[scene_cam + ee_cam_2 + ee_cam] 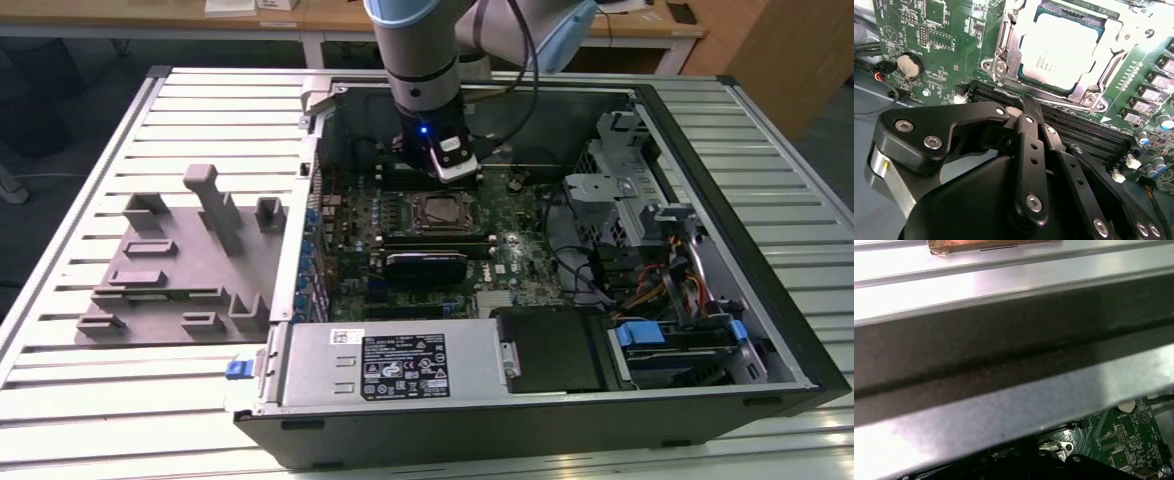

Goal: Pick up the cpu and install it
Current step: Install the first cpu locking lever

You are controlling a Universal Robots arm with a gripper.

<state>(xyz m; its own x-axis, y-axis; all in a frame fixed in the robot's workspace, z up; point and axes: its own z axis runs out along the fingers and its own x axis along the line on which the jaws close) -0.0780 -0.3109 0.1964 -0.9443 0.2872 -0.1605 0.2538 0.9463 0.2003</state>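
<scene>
your slatted counter (80,400) carries the open computer case (747,300), whose green motherboard (944,45) lies flat inside, with grey fixture blocks (187,260) beside the case at the exterior view's left. the cpu (1059,50) sits in its socket frame (1004,55), silvery top up. your end effector (1026,107) hovers near it, fingers clenched together, grasping nothing.

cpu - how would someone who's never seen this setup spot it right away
Start at the open computer case lying on the slatted metal table, and find the green motherboard inside. The cpu lies in the metal socket frame near the board's middle, just beyond the gripper in the second wrist view. It is the one flat silvery square there; the neighbouring memory slots are long and black.
</scene>
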